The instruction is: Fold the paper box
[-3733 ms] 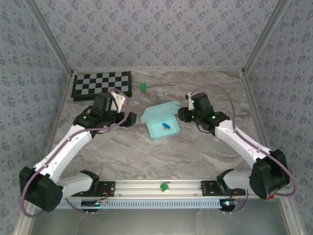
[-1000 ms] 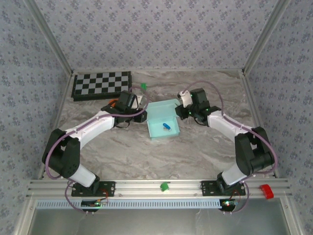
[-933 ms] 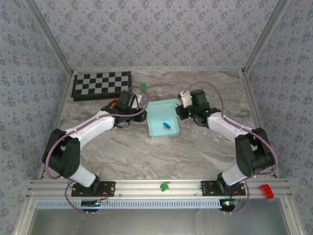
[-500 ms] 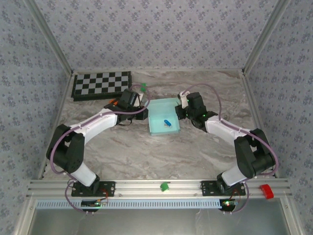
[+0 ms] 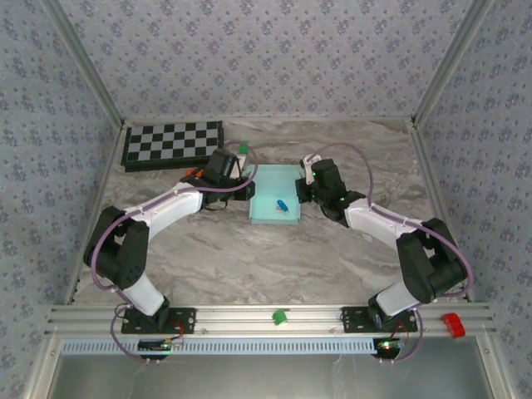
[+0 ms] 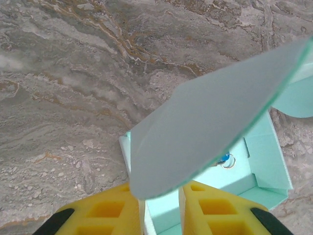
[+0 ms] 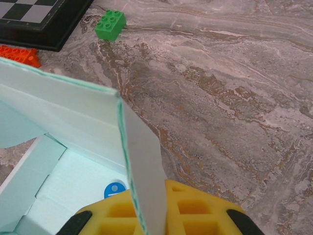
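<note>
Side walls of the paper box (image 5: 277, 199) have just been stood up, each pinched tight in the left fingers (image 6: 105, 215) and right fingers (image 7: 195, 218), so folding's underway.

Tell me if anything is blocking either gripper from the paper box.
Nothing visible is. The left gripper and the right gripper are each closed on a flap of the paper box, one on either side. The green brick lies apart from the box, beyond it on the table.
</note>
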Robot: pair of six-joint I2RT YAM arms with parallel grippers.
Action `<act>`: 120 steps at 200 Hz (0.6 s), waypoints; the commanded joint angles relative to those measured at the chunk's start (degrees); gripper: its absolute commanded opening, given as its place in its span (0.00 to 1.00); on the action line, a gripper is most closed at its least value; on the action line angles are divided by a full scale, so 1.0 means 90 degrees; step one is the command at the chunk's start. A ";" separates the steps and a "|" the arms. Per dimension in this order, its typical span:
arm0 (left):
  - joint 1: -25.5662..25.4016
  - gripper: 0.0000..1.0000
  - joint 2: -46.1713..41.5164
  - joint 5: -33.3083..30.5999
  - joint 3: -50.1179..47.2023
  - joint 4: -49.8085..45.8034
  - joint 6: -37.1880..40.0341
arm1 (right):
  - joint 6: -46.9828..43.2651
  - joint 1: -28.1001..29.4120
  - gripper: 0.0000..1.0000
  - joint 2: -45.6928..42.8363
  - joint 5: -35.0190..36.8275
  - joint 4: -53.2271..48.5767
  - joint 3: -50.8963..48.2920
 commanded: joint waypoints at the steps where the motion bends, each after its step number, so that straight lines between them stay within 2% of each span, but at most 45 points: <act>1: -0.0055 0.25 0.0095 0.0180 0.0207 0.0292 -0.0090 | 0.0148 0.0100 0.12 0.0147 0.0104 0.0182 0.0052; 64: -0.0048 0.24 0.0125 -0.0288 0.0020 0.0634 0.0047 | -0.0106 0.0137 0.10 0.0386 0.0212 0.0518 0.0105; 120: -0.0037 0.25 0.0015 -0.0652 -0.0027 0.0462 0.0236 | -0.0586 0.0087 0.11 0.0484 0.0069 0.0367 0.0277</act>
